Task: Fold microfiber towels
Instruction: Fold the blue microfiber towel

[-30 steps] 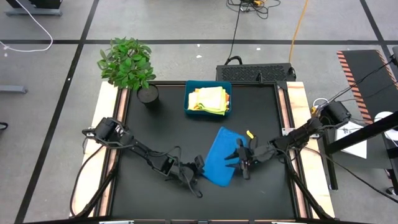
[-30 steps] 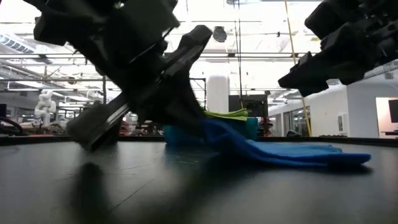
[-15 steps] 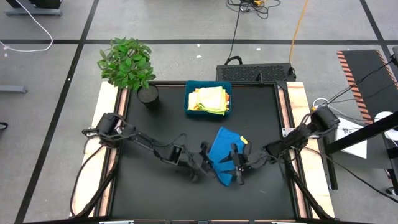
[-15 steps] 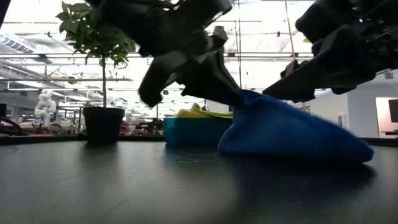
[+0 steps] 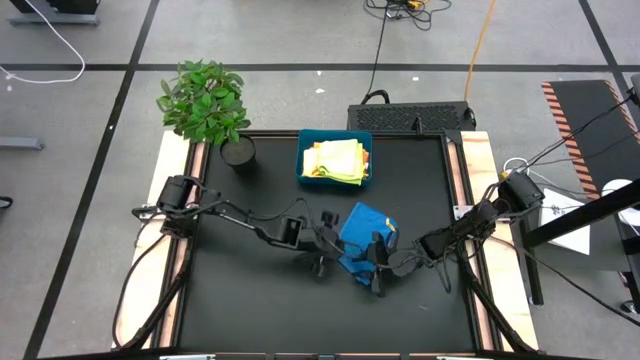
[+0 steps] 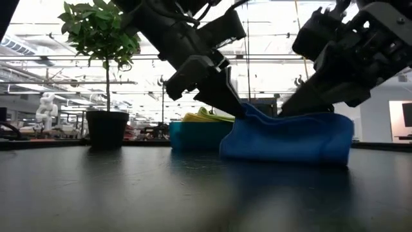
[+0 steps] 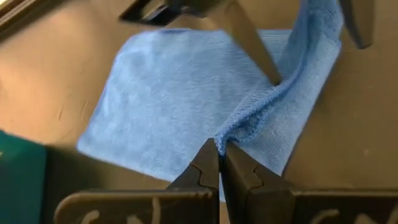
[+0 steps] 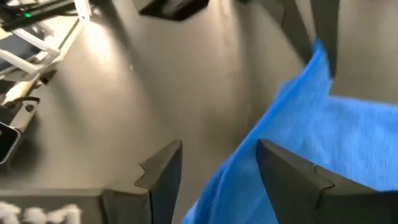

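Observation:
A blue microfiber towel [image 5: 365, 232] lies near the table's middle, partly doubled over, its far part flat on the table. My left gripper [image 7: 221, 154] is shut on a raised edge of it, coming in from the table's left [image 5: 335, 243]. My right gripper [image 8: 217, 163] stands open at the towel's near right side [image 5: 376, 268], and a blue edge runs past one of its fingers [image 8: 283, 165]. Other towels, yellow and lime green [image 5: 337, 160], are piled in the teal tray [image 5: 306, 168] at the far middle. My left gripper pinches the towel's hemmed edge [image 7: 239, 127] between its two fingertips, slanting down from the table's left. That edge is lifted off the table [image 6: 248, 108] and stands over the flat part of the towel. I cannot tell whether my right gripper touches the cloth.
A potted plant [image 5: 205, 100] stands at the far left corner, its pot [image 5: 238, 152] beside the tray. Bare black tabletop [image 5: 250, 300] lies near and left of the towel. Wooden rails [image 5: 488, 300] run along the table's sides.
My left gripper has gone up and toward the table's far right, rolling as it went, and has closed on the towel's near edge. That edge has been lifted and drawn over the rest, so the flat towel now stands bunched and doubled. My right gripper has shifted slightly toward the near edge.

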